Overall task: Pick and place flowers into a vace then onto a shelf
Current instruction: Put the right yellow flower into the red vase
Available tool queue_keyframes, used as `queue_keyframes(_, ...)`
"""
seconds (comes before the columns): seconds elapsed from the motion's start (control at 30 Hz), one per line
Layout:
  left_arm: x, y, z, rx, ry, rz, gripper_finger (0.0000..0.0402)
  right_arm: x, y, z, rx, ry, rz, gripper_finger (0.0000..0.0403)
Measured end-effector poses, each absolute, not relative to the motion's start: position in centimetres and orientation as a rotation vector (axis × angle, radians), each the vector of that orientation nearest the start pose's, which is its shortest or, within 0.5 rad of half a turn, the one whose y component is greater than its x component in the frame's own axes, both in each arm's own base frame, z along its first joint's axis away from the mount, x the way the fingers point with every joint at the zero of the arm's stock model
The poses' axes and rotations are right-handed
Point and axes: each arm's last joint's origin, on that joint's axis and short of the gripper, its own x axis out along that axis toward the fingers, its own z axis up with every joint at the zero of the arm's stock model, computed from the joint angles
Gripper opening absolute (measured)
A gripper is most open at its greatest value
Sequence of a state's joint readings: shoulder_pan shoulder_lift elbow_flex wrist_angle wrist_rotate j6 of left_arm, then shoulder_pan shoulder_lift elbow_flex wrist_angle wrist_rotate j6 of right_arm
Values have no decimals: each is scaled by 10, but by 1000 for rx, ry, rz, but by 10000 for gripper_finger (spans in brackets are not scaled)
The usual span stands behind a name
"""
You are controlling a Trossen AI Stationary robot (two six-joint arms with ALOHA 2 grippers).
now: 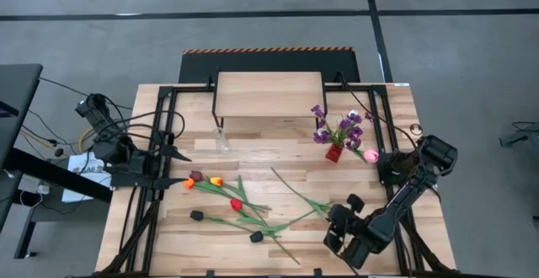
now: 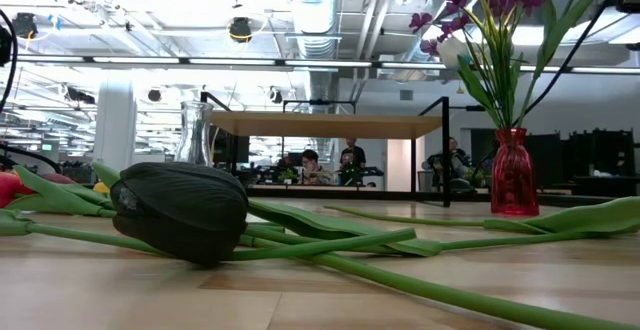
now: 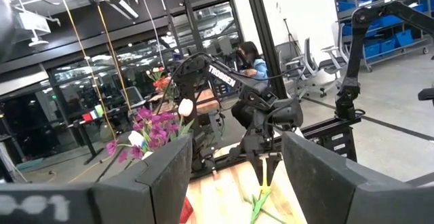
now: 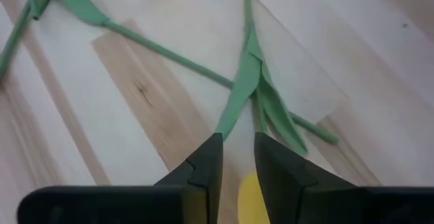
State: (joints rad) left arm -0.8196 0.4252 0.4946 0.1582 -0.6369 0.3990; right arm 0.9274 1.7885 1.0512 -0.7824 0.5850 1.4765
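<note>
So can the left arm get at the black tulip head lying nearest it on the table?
Probably yes: the left gripper stands open at the table's left edge, and the black tulip head lies on bare wood with nothing between them.

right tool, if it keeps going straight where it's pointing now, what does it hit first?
Probably the yellow flower head right at the right tool's fingertips.

Both arms are matte black with rounded joints and black cables; the right arm [image 3: 230,81] carries white "TROSSEN" lettering.
</note>
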Motion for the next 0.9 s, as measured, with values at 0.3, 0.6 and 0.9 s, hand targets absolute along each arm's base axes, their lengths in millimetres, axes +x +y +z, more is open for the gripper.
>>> queue_keyframes(0.3,87,-68,306,232,-173,-157,219,197,233,148,309,1001,-506,77)
queue_keyframes(0.6,87,-68,306,223,-173,-158,219,201,227,144,356,1068,-517,77)
queue_keyframes(0.9,87,-68,306,201,-171,-160,219,203,216,126,396,1090,-491,77)
